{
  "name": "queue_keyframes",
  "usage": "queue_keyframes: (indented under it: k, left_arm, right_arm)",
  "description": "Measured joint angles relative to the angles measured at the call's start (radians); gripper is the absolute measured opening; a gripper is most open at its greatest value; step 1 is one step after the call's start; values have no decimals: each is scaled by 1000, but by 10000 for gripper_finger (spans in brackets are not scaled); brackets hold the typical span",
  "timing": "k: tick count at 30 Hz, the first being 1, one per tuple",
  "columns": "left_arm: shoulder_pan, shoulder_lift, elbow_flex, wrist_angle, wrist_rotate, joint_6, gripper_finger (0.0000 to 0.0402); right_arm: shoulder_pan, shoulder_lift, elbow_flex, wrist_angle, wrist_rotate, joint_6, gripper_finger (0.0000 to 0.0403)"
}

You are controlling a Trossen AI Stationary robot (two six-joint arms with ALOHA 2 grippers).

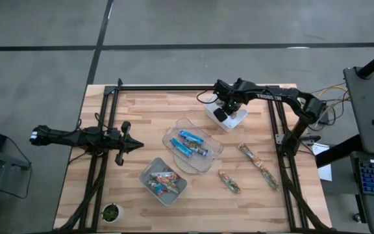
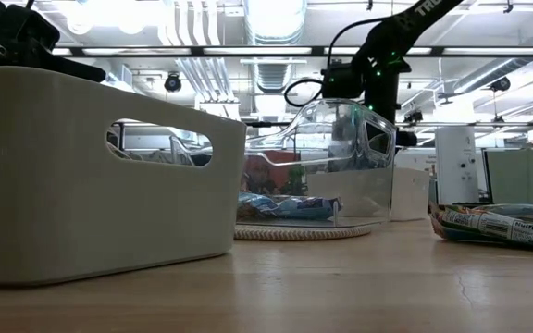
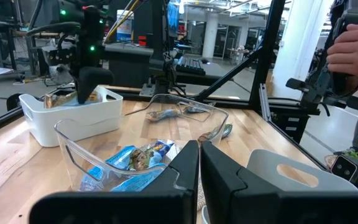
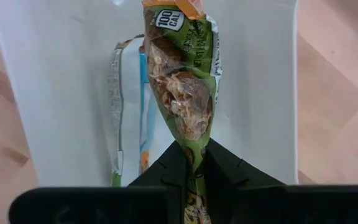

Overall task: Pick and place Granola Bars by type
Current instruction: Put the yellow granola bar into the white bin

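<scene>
The right gripper [image 4: 194, 163] pinches a green granola bar [image 4: 182, 81] by its crimped end (light, probably crinkly-slick) above the white bin [image 4: 48, 81].

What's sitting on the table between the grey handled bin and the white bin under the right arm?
The clear bin, holding blue-wrapped granola bars, lies between the grey bin and the white bin; the high view shows it.

Three bins are sitting on the worktop [image 1: 141, 123]: a white bin [image 1: 234, 119], a clear bin [image 1: 214, 144] and a grey bin [image 1: 149, 171]. Two bars are showing at the white bin: a green-wrapped one [image 4: 182, 81] hanging from the right claw [image 4: 194, 163], a white-and-blue one [image 4: 126, 112] lying inside. About three blue bars [image 1: 190, 143] are lying in the clear bin. Three greenish-brown bars [image 1: 255, 162] are lying loose on the worktop. The reddish bars [image 1: 163, 182] in the grey bin are showing too jumbled to count.
</scene>
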Motion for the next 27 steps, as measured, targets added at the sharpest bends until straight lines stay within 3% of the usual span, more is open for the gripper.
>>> queue_keyframes:
  k: [5, 16, 21, 27]
  left_arm:
    - [0, 0, 0, 0, 0, 0, 0]
    - [0, 0, 0, 0, 0, 0, 0]
    - [0, 0, 0, 0, 0, 0, 0]
    - [0, 0, 0, 0, 0, 0, 0]
  right_arm:
    - [-1, 0, 0, 6, -4, 1, 54]
    - [-1, 0, -17, 12, -33, 5, 158]
    - [-1, -3, -17, 16, -53, 2, 173]
    - [-1, -32, -17, 19, -59, -10, 162]
